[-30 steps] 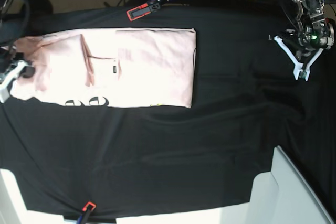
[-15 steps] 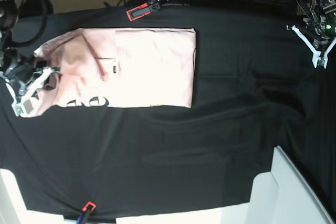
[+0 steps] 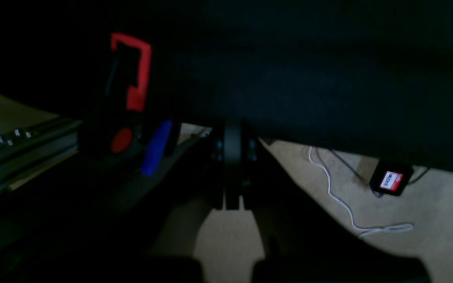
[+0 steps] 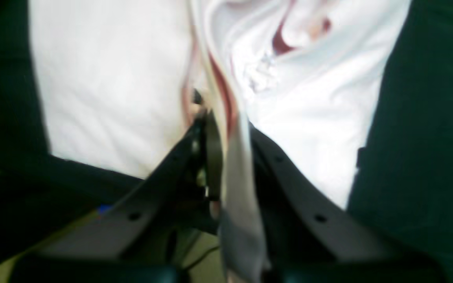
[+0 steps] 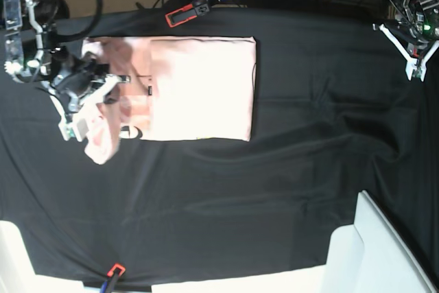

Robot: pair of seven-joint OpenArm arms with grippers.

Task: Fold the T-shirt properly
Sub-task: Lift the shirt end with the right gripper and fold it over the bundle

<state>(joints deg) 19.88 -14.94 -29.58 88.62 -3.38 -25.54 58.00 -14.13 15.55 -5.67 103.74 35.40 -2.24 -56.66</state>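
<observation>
The pale pink T-shirt (image 5: 199,87) lies as a folded strip on the black table cloth (image 5: 274,190), upper left of centre in the base view. Black lettering (image 5: 130,132) peeks out at its lower edge. My right gripper (image 5: 84,109) is shut on the shirt's left end and holds it lifted, with a flap hanging down (image 5: 101,145). In the right wrist view the fabric (image 4: 112,86) is pinched between the fingers of my right gripper (image 4: 220,129). My left gripper (image 5: 414,72) is shut and empty at the far top right, away from the shirt. It appears dark and closed in the left wrist view (image 3: 232,165).
A red and black clamp with a blue handle (image 5: 199,8) grips the cloth's top edge; a different one shows in the left wrist view (image 3: 132,74). Another clamp (image 5: 113,272) sits at the bottom left. A white box (image 5: 374,252) stands at the bottom right. Cables (image 3: 340,200) lie on the floor.
My right gripper has moved right and toward the top edge, lifting the shirt's left end off the cloth and over the strip. The left gripper has shifted slightly toward the top right corner.
</observation>
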